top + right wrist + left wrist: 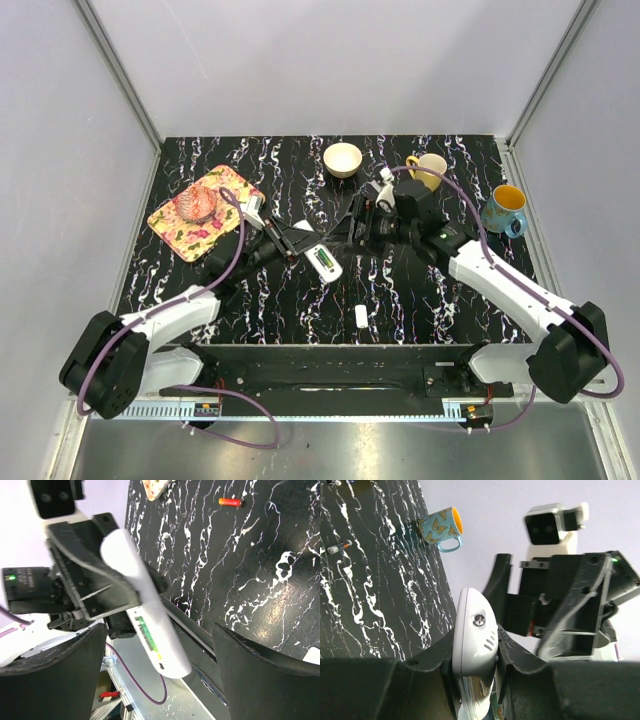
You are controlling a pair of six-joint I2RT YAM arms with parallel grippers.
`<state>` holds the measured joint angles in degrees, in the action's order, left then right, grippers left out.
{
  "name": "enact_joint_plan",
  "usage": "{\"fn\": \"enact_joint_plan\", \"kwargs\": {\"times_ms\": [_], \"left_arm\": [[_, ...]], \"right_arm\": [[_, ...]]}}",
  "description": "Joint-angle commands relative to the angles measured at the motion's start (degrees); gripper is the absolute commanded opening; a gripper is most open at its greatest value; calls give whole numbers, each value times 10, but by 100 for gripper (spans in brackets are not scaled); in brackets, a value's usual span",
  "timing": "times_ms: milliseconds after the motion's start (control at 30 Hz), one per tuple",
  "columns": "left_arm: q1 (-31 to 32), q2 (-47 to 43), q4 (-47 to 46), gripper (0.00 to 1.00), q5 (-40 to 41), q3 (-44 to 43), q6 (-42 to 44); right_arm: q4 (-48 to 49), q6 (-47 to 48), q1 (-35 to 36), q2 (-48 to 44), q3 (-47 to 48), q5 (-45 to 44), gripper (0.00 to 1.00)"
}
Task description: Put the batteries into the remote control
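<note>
My left gripper [475, 645] clamps the remote control [472, 615] above mid-table, long axis far-left to near-right, green showing inside it. My right gripper [362, 228], spread wide and empty, faces it from the right-edge side. One battery [339, 546] lies loose.

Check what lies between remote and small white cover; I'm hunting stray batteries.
Only bare tabletop separates remote control and cover, per the top view.

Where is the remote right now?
Near the middle of the top view, the remote is held in the left gripper, just left of the right gripper.
</note>
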<state>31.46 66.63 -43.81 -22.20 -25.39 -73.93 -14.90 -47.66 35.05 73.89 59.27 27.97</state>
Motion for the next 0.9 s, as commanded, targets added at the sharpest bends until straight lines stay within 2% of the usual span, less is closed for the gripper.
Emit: {"fn": "enact_joint_plan", "kwargs": {"times_ms": [0, 67, 133, 200, 233, 400, 467, 600, 867], "left_arm": [[2, 18, -23, 0, 13, -7, 13], [0, 22, -42, 0, 11, 3, 9], [-1, 22, -63, 0, 8, 16, 3], [-1, 14, -77, 0, 2, 25, 0], [-2, 10, -85, 0, 1, 38, -1], [-3, -38, -114, 0, 9, 88, -8], [-3, -52, -136, 0, 12, 111, -10], [-3, -93, -164, 0, 15, 142, -10], [-3, -145, -105, 0, 22, 159, 11]], "right_arm": [[-14, 15, -20, -62, 51, -9, 92], [-64, 59, -32, -90, 59, -40, 93], [-138, 110, -33, -102, 60, -126, 89], [-172, 128, -32, -103, 24, -185, 86], [-195, 136, -32, -96, 7, -197, 82], [-185, 124, -14, -91, -117, -215, 75], [-182, 112, 10, -90, -129, -247, 73], [-201, 100, 92, -50, -98, -304, 72], [-218, 89, 160, 96, -38, -350, 72]]}}
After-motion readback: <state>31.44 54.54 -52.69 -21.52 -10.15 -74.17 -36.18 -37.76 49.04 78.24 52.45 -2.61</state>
